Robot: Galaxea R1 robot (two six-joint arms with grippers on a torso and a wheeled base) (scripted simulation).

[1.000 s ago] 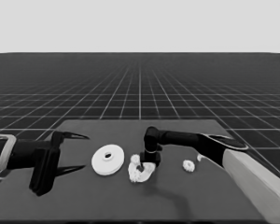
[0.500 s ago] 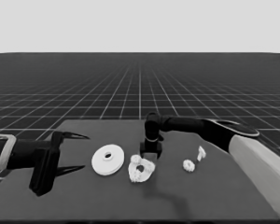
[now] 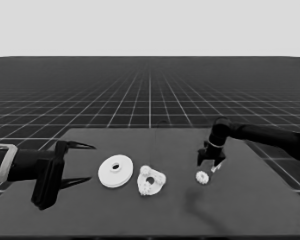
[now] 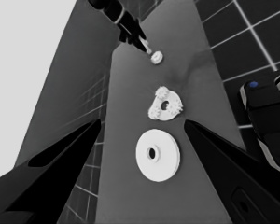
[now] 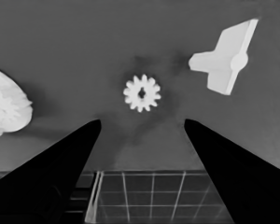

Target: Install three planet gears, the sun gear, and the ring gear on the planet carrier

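Now, each line takes one thing of the scene.
Right hand: right of centre in the head view, over the surface, with its fingers spread wide and nothing between them; in the right wrist view the two dark wedges stand far apart.
Loose gear: a small toothed wheel lying flat just below the right hand in the head view; in the right wrist view it sits near the centre, between the two wedges and apart from both.
Thin white piece: upper right of the right wrist view, beside the loose gear, not touching it.
Smaller round part: lower centre of the head view, with three small gears sitting on it around its hole.
Larger round part: just left of the smaller one, lying flat, close to it.
Left hand: left edge of the head view, fingers wide apart, holding nothing, well apart from the larger round part.
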